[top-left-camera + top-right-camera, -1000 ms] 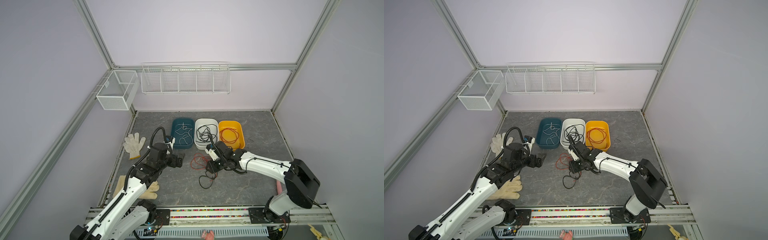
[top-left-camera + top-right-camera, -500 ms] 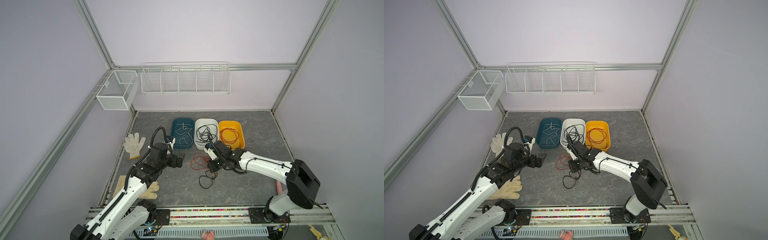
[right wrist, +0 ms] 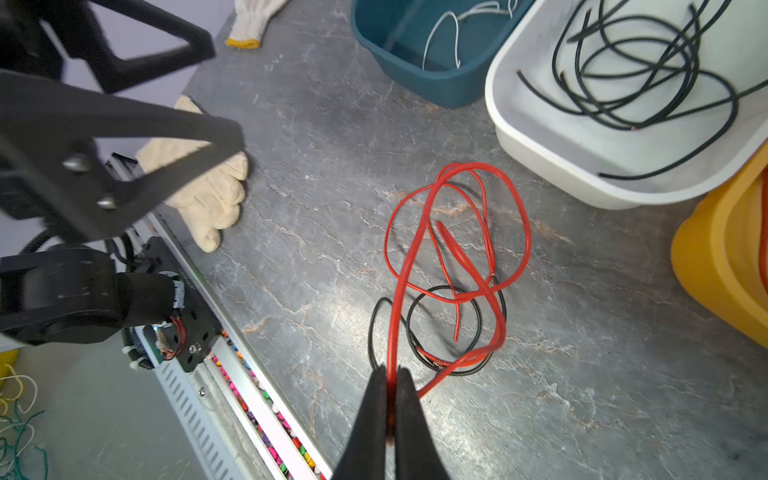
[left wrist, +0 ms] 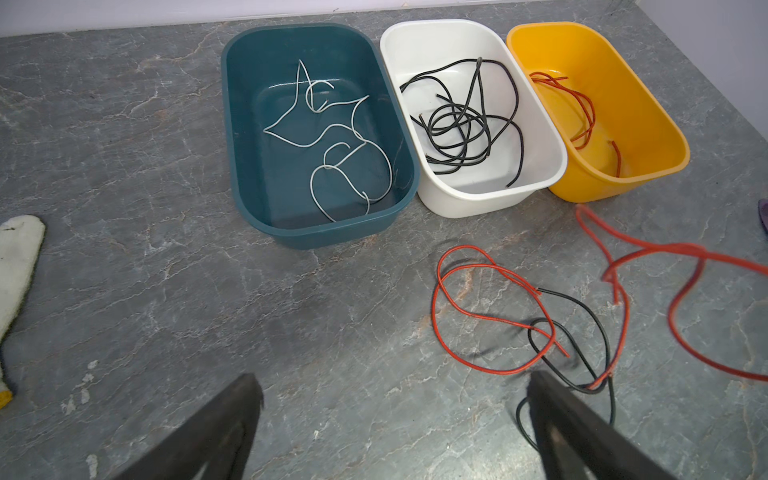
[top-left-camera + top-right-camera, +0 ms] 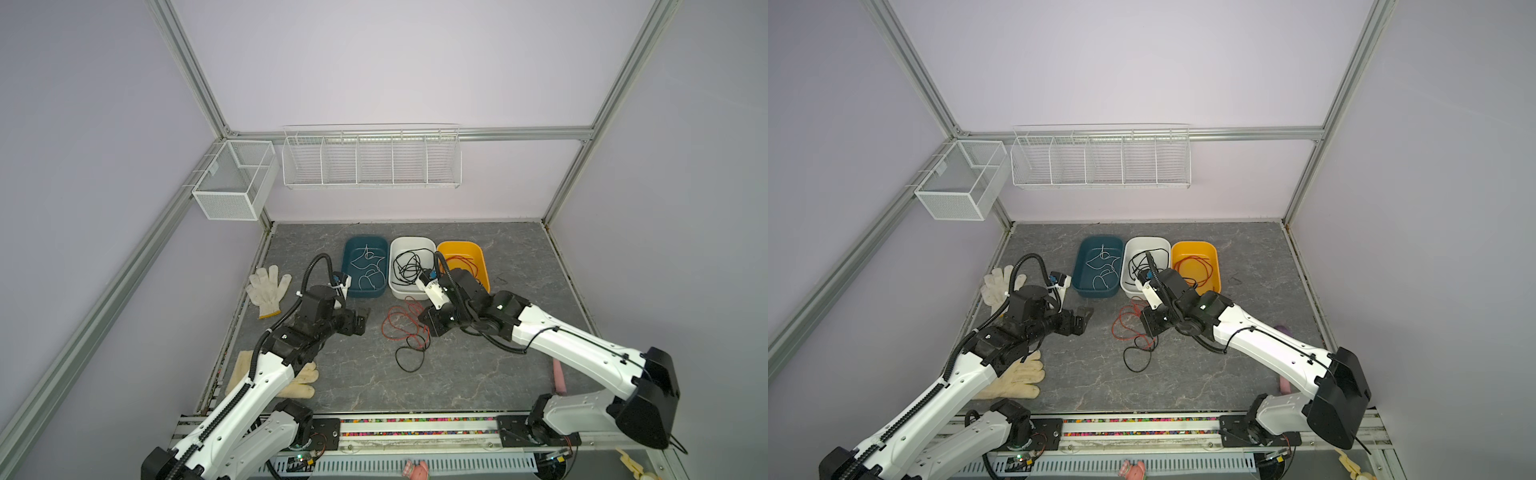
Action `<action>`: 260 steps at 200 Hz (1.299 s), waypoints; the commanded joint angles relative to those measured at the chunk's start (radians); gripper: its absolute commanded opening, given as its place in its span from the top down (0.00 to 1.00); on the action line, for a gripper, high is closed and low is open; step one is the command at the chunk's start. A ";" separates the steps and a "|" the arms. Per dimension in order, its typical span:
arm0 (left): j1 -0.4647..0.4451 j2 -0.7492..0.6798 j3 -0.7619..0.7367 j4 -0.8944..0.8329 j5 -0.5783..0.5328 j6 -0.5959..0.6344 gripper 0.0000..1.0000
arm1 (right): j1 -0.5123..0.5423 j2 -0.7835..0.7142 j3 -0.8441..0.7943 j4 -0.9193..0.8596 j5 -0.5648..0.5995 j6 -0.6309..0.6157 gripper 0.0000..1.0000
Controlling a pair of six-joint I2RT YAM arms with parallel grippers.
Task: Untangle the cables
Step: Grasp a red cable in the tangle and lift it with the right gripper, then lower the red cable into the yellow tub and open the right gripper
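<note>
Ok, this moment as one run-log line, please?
right gripper: shut on red cable | left gripper: open, empty | black cable: lying loose

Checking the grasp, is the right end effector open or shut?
Shut. The right end effector pinches the red cable between closed jaws.
</note>
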 commanded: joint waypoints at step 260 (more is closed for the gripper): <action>-0.054 0.063 -0.006 -0.007 0.033 0.041 0.01 | -0.582 -0.011 0.243 0.009 -0.067 0.072 0.93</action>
